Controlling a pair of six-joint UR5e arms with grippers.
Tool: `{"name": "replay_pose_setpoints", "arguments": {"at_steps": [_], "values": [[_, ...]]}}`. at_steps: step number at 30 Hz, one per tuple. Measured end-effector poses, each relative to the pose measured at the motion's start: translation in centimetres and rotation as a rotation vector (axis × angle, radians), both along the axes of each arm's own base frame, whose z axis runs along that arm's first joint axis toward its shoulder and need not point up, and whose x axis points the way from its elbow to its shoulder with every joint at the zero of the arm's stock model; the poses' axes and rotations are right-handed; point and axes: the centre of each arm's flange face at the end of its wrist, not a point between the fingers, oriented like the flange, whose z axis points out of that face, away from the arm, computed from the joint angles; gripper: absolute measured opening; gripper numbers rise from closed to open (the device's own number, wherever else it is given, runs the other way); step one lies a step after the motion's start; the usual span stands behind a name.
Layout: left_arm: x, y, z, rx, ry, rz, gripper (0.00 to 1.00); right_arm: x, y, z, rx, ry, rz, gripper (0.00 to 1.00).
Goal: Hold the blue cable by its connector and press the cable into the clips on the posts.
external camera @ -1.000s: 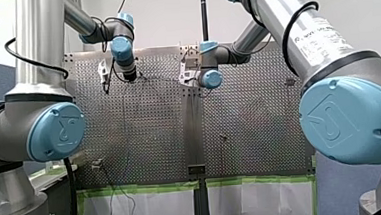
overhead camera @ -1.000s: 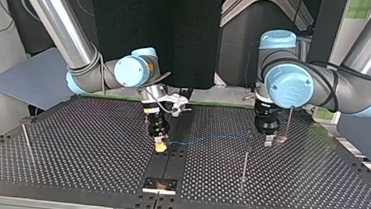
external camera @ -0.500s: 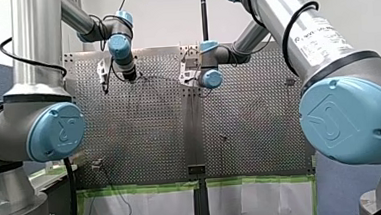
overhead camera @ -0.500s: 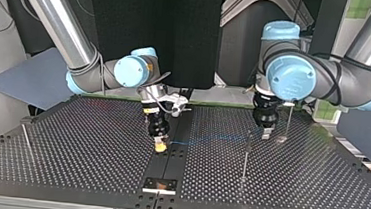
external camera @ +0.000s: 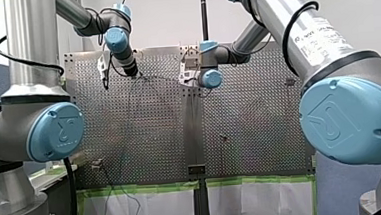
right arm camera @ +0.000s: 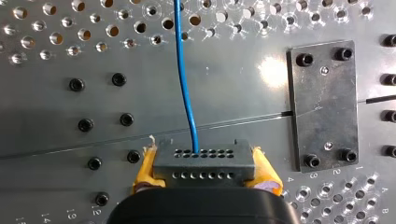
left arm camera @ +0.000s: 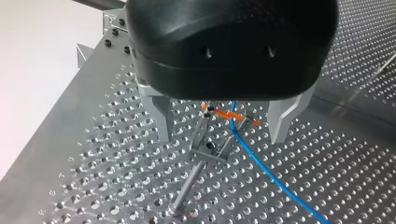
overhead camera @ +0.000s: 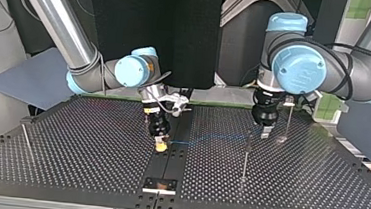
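Note:
My right gripper (right arm camera: 205,179) is shut on the black connector (right arm camera: 203,163), its yellow pads (right arm camera: 144,170) on both sides. The blue cable (right arm camera: 183,70) leaves the connector and runs over the perforated table. In the top view my right gripper (overhead camera: 160,145) stands low at the middle seam, and the cable (overhead camera: 211,139) stretches toward a post (overhead camera: 246,154). My left gripper (left arm camera: 222,137) hangs open above a post with an orange clip (left arm camera: 229,114); the cable (left arm camera: 261,163) passes through that clip. Nothing sits between the metal fingers (left arm camera: 285,116).
A second thin post (overhead camera: 288,120) stands just behind my left gripper (overhead camera: 266,132), and another post (overhead camera: 25,137) at the top view's far left. A black plate (right arm camera: 324,105) is bolted across the seam. Loose dark wires (external camera: 130,141) trail over the front view's left half.
My left arm has risen and drawn back a little from the post, its gripper still open. My right arm and the connector have stayed put.

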Motion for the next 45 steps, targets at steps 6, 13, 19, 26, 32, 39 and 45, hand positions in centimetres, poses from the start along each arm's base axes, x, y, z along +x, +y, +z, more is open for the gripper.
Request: {"name": "replay_pose_setpoints", "arguments": {"at_steps": [6, 13, 19, 26, 32, 39, 45], "values": [[0.0, -0.3, 0.1, 0.000, -0.015, -0.009, 1.00, 0.0, 0.0, 0.0, 0.001, 0.001, 0.001, 0.00], [0.1, -0.6, 0.2, 0.000, -0.025, -0.012, 1.00, 0.1, 0.1, -0.1, 0.002, 0.001, 0.002, 0.00], [0.0, -0.8, 0.2, 0.003, -0.031, -0.008, 1.00, 0.0, 0.0, -0.1, 0.002, 0.001, 0.001, 0.00], [-0.1, -1.3, 0.3, 0.001, -0.039, -0.026, 1.00, 0.0, 0.0, -0.2, 0.002, 0.001, 0.000, 0.00], [-0.3, -2.0, 0.3, -0.009, -0.045, -0.057, 1.00, 0.1, 0.1, -0.1, 0.002, 0.001, 0.001, 0.00], [-0.2, -2.2, 0.3, -0.012, -0.054, -0.065, 1.00, 0.1, 0.1, -0.1, 0.002, 0.001, 0.002, 0.00], [0.1, -2.4, 0.5, 0.005, -0.079, -0.071, 1.00, 0.1, 0.1, -0.1, 0.002, 0.001, 0.002, 0.00]]}}
